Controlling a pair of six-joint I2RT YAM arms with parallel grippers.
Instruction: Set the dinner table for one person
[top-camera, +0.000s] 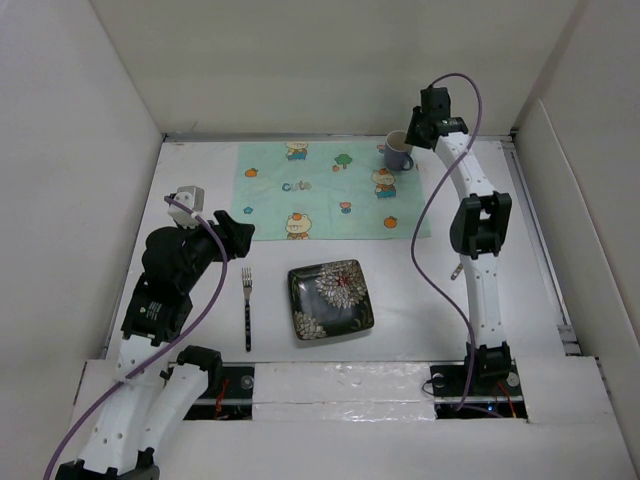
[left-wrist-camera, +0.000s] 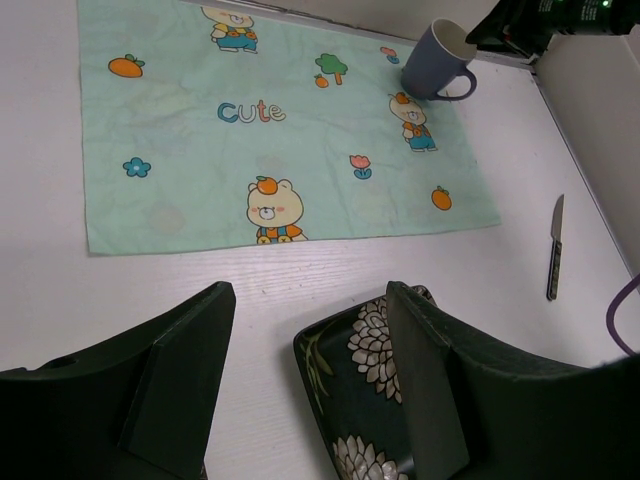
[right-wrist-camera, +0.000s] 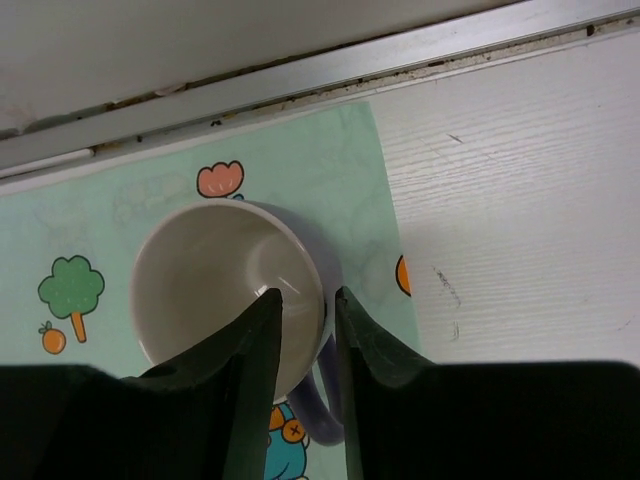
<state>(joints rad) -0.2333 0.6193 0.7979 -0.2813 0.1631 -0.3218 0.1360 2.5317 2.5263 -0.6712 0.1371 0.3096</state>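
From above, your white tabletop (top-camera: 520, 290) carries a mint-green placemat (top-camera: 330, 190) at the far side, with a blue mug (top-camera: 399, 153) standing upright on its far right corner. Nearer the arms, a dark flowered plate (top-camera: 331, 300) lies on the bare tabletop just short of the placemat, and a fork (top-camera: 247, 308) lies to its left, apart from it, tines pointing away from you. Your left claw (top-camera: 240, 232) hangs over the tabletop near the placemat's near left corner; your right claw (top-camera: 418, 130) sits at the mug. In the left wrist view, the left claw's jaws are spread wide with nothing between them, over the tabletop and the plate's far edge, and a knife (left-wrist-camera: 553, 250) lies on the tabletop to the right of the placemat. In the right wrist view, the right claw is narrow and straddles the mug's rim, one finger inside and one outside by the handle; you cannot tell whether it is pinching the rim.
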